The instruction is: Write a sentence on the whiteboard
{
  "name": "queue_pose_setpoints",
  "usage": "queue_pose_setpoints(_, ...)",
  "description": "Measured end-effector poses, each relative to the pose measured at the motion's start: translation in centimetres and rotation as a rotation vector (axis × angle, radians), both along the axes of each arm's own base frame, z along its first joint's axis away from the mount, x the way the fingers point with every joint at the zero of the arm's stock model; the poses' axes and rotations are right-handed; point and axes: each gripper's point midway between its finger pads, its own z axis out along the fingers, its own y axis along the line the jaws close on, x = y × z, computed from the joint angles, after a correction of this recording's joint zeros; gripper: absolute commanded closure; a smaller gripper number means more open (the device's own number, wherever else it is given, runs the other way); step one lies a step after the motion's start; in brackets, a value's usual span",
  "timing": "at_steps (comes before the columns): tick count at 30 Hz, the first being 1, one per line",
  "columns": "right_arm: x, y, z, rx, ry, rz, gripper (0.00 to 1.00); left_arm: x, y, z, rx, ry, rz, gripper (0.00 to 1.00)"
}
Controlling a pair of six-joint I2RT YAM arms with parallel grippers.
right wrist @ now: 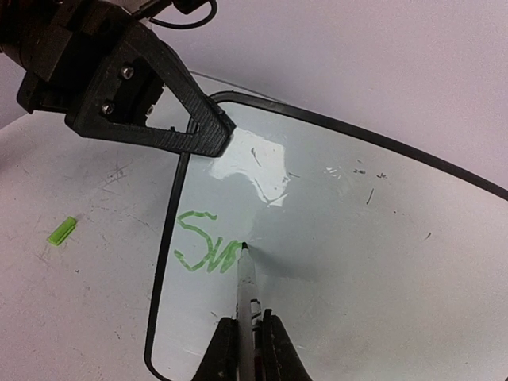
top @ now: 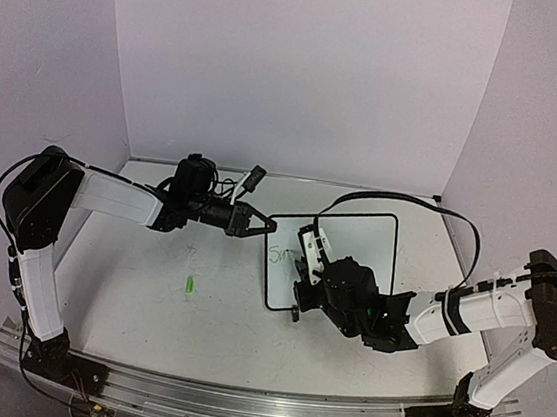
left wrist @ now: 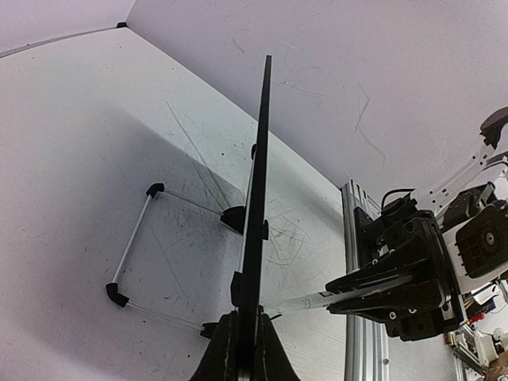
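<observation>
In the top view, the whiteboard (top: 355, 242) is seen right of the table's (top: 147, 304) middle. Its left edge is pinched by the left gripper (top: 260, 224), and the right gripper (top: 304, 264) is held over it.

In the left wrist view, the board is met edge-on, clamped between the left fingers (left wrist: 226, 357).

In the right wrist view, a marker (right wrist: 247, 282) is gripped by the right gripper, its tip touching the board just after the sentence (right wrist: 206, 248), so far a green "Sm". What seems a green cap (right wrist: 61, 231) lies well left.
</observation>
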Motion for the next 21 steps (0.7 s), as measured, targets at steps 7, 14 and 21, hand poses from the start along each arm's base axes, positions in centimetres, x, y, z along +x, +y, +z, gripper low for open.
queue_pose_setpoints(7,-0.05,-0.05,-0.17,0.011,0.014,-0.005,1.0,0.01,0.0,-0.01,0.0,0.0,0.001,1.0)
queue_pose_setpoints(14,-0.12,-0.17,-0.32,0.016,0.026,-0.01,1.0,0.0,0.01,-0.04,0.001,0.001,0.001,1.0)
queue_pose_setpoints(21,-0.23,-0.21,-0.58,0.014,0.039,-0.008,1.0,0.0,0.02,-0.08,0.003,0.002,0.001,1.0)
